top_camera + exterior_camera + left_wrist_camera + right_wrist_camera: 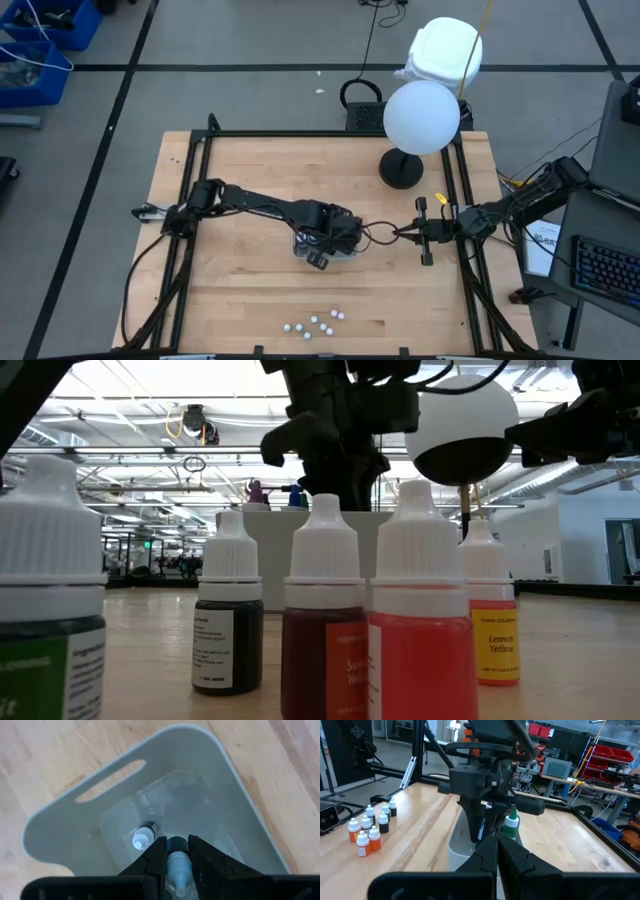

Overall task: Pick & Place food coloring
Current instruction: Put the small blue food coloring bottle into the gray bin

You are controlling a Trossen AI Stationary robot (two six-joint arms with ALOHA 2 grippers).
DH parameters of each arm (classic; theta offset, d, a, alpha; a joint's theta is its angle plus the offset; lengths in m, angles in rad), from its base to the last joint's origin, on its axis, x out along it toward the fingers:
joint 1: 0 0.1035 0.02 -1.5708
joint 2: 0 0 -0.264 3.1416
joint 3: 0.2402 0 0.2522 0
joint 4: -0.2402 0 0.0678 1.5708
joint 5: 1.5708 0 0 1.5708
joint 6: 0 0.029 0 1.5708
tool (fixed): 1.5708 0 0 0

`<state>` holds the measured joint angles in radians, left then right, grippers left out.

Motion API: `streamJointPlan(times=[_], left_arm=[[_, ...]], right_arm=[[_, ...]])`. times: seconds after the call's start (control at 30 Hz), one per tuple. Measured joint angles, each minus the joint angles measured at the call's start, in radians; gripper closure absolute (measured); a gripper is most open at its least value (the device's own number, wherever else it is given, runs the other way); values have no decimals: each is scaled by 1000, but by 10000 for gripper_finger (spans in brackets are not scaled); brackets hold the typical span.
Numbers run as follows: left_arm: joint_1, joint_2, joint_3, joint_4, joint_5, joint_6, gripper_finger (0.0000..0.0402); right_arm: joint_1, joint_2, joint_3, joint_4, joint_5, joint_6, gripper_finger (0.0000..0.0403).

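Several small food coloring bottles [315, 322] with whitish caps stand upright in a cluster near the table's near edge; they fill the low view, among them a red bottle [420, 630], and show in the right wrist view [370, 827]. My left gripper [322, 250] hangs over a clear tray [300, 245] at the table's middle, shut on a green bottle [511, 825]. A second bottle [142, 837] lies inside the tray [210, 780]. My right gripper [402, 232] is shut just right of the tray and touches nothing. My left gripper pinches the green bottle [177, 865] between its two fingers [155, 860], which come from above and point down into the tray. The bottle stands upright in the hold, its white cap [514, 816] toward the wrist, lifted clear above the tray's floor.
A lamp with a white ball shade [420, 115] and a black round base [400, 168] stands at the table's far right. Black frame rails [200, 200] run along the table's sides. Bare wood lies between the tray and the bottle cluster.
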<state>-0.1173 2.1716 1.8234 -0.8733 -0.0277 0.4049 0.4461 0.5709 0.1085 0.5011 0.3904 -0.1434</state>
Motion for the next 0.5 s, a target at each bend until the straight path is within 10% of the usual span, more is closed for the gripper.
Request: streamJointPlan(times=[0.5], left_arm=[[0, 45, 0, -12, -27, 9, 325]], right_arm=[[0, 0, 0, 4, 0, 0, 403]])
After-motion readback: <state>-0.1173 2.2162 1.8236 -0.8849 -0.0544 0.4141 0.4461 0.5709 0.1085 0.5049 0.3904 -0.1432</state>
